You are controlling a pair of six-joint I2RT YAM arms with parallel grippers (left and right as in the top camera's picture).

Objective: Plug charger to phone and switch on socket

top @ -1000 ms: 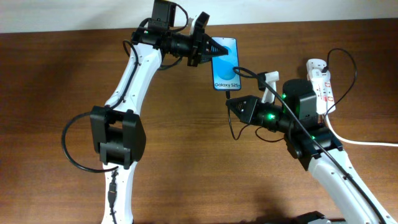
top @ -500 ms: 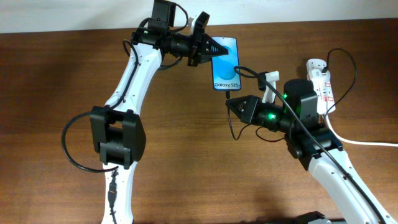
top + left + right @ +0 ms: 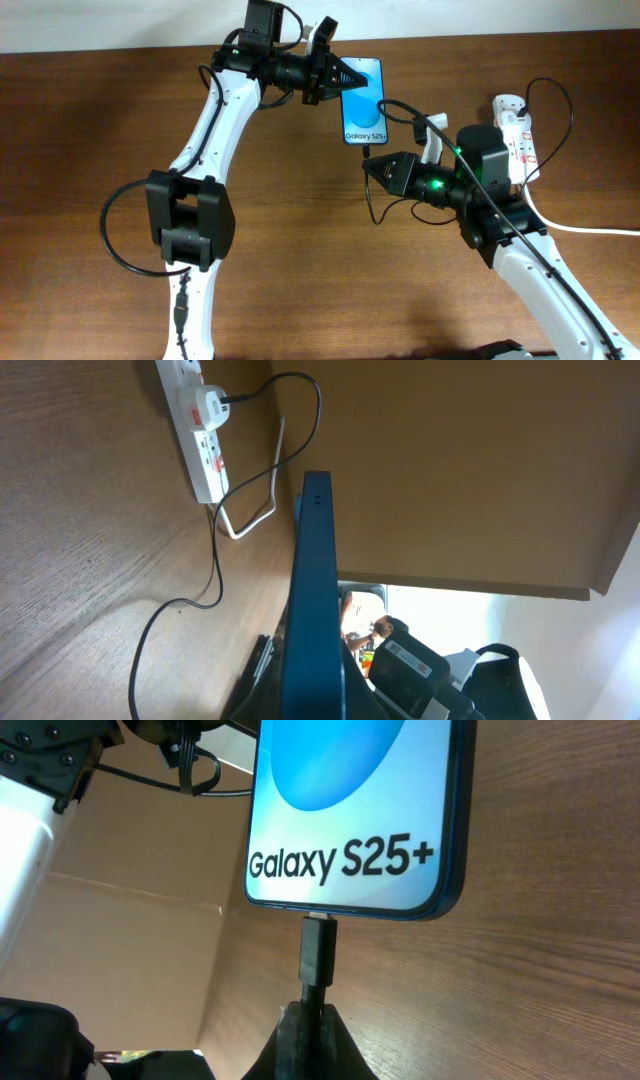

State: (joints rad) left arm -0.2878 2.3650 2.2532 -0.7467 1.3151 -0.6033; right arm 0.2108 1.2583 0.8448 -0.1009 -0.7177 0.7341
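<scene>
One charger [image 3: 319, 948] tip touches the phone [image 3: 360, 810], pinched by right jaws.

- A dark brown wooden table [image 3: 300, 300] with fine grain fills nearly the whole overhead view.
- A pale wall strip [image 3: 100, 20] runs along the table's far edge.
- A plain brown panel [image 3: 480, 460] stands beyond the table in the left wrist view, with bright white light [image 3: 600, 650] past its edge.
</scene>
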